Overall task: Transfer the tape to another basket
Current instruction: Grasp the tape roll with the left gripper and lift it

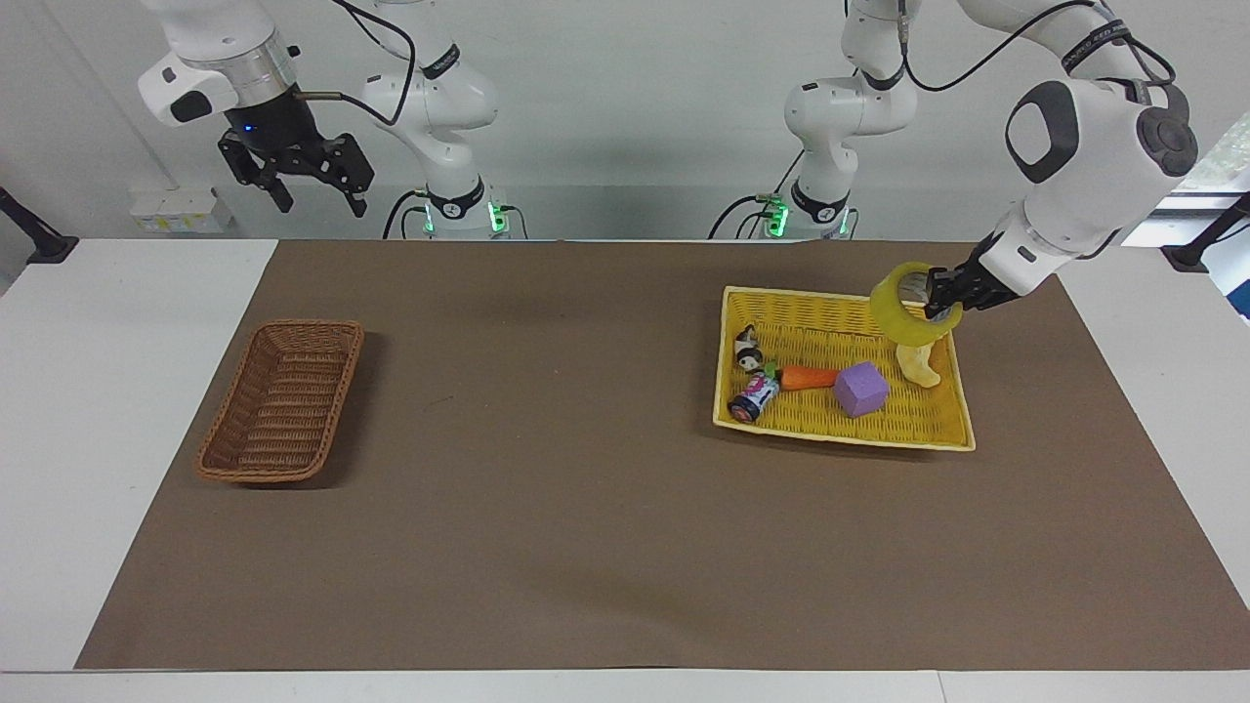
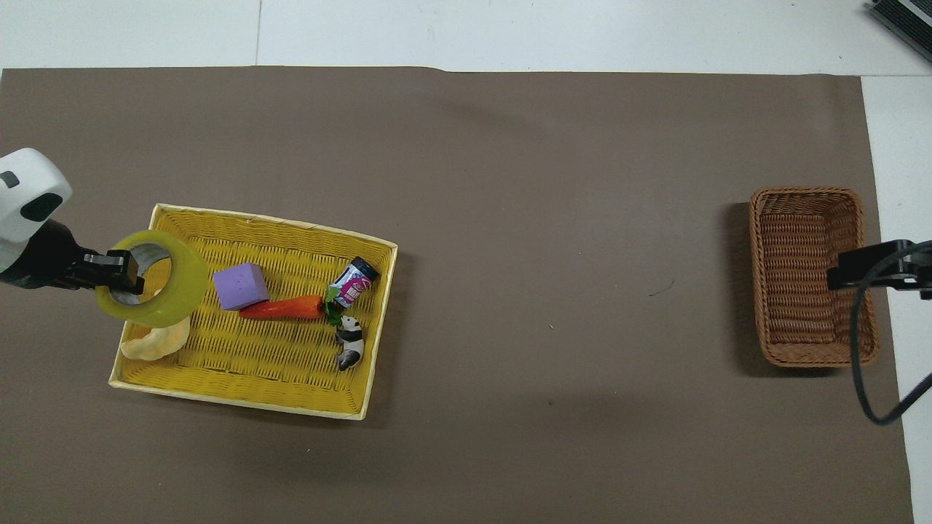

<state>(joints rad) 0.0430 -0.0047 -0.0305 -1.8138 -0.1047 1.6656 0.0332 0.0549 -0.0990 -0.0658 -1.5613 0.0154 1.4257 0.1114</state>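
The tape point(image 1: 893, 314), a wide yellowish roll, hangs in the air over the corner of the yellow tray point(image 1: 936, 444) that lies nearest the left arm's base. My left gripper point(image 1: 939, 298) is shut on its wall, one finger inside the core. In the overhead view the tape point(image 2: 182, 288) and left gripper point(image 2: 122, 274) sit over the tray's end point(image 2: 240, 400). The brown wicker basket point(image 1: 283, 395) stands empty at the right arm's end, also in the overhead view point(image 2: 797, 276). My right gripper point(image 1: 320, 203) waits open, raised high over that end.
In the yellow tray lie a purple cube point(image 1: 861, 390), a toy carrot point(image 1: 811, 377), a panda figure point(image 1: 747, 350), a small can point(image 1: 753, 398) and a pale crescent toy point(image 1: 920, 366). A brown mat point(image 1: 586, 508) covers the table between tray and basket.
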